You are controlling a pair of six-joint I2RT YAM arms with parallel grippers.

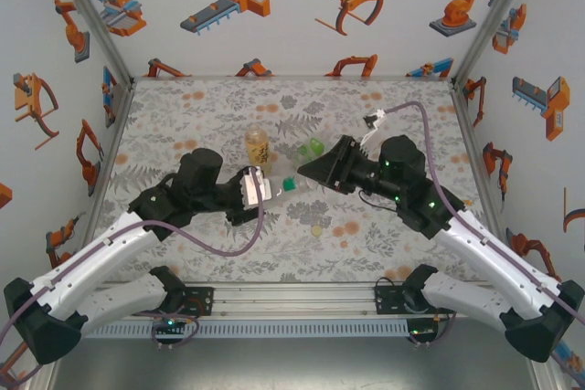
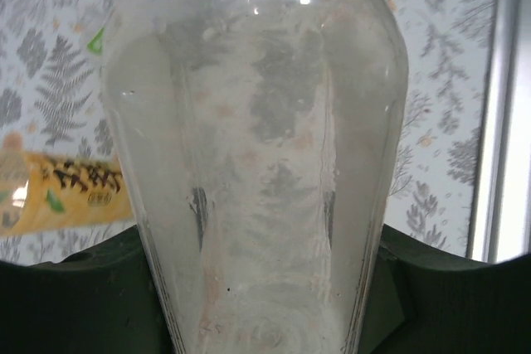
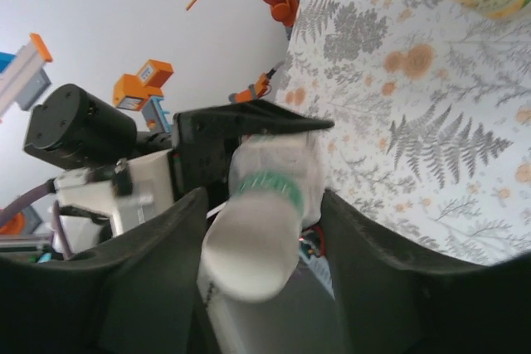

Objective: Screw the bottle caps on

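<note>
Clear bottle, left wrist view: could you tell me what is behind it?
The patterned mat shows blurred through the clear bottle; the amber-yellow bottle juts out left, its other end covered.

Clr btl, wht cap, amber btl.

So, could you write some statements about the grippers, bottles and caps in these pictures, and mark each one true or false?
1. The left gripper grips the clear bottle. True.
2. The right gripper holds a yellowish cap. False: it holds the whitish cap, at the clear bottle's neck.
3. A yellowish cap lies loose on the mat, nearer the arms' bases than the bottles. True.
4. The green bottle is in the right gripper. False: it sits on the mat near the amber bottle, held by neither gripper.
</note>
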